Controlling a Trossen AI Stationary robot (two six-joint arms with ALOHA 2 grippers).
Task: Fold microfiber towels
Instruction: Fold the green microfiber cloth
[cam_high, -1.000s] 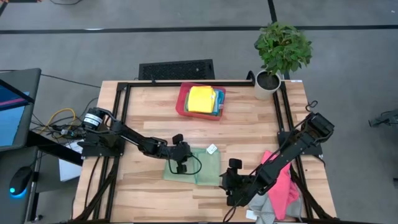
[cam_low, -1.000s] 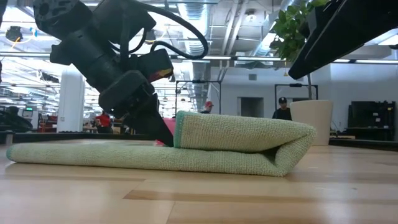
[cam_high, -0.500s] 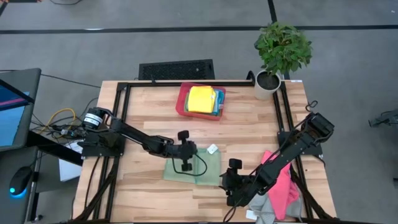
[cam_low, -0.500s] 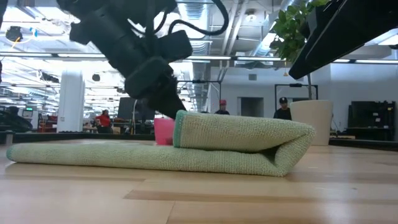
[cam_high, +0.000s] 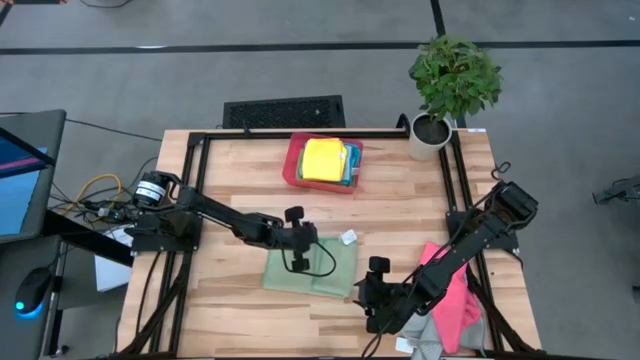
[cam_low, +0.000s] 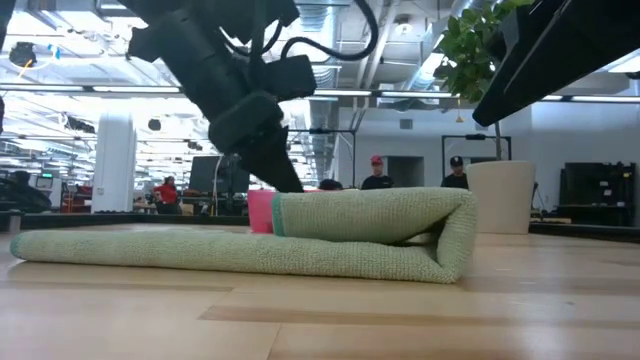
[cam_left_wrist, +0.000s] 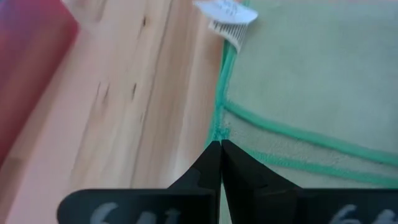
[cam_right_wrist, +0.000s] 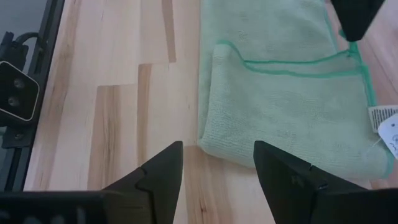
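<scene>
A green microfiber towel (cam_high: 310, 268) lies on the wooden table, one part folded over onto the rest (cam_low: 370, 215). Its white tag (cam_left_wrist: 227, 12) sticks out at the far right corner. My left gripper (cam_left_wrist: 219, 146) reaches in from the table's left, shut at the towel's far edge. My right gripper (cam_right_wrist: 217, 168) hovers open off the towel's near right corner, with nothing between its fingers. More towels lie in a red tray (cam_high: 293, 165), a yellow one (cam_high: 322, 158) on top. My left gripper pinches the green hem of the folded-over layer at its far-edge corner (cam_left_wrist: 216, 132) between the two fingertips (cam_low: 288, 183). The fingers slant down from the table's left. That layer rests on the layer below, and the towel lies flat on the table.
The red tray stands at the far middle of the table. A potted plant (cam_high: 452, 80) stands at the far right corner. Pink and grey towels (cam_high: 455, 300) are heaped at the near right edge. Black frame rails (cam_high: 190, 200) run along the table's sides.
My left gripper has risen and gone a little toward the table's right, onto the far edge of the upper layer. That upper layer has then slid slightly toward the table's left, drawing its fold in, while the lower layer has stayed in place.
</scene>
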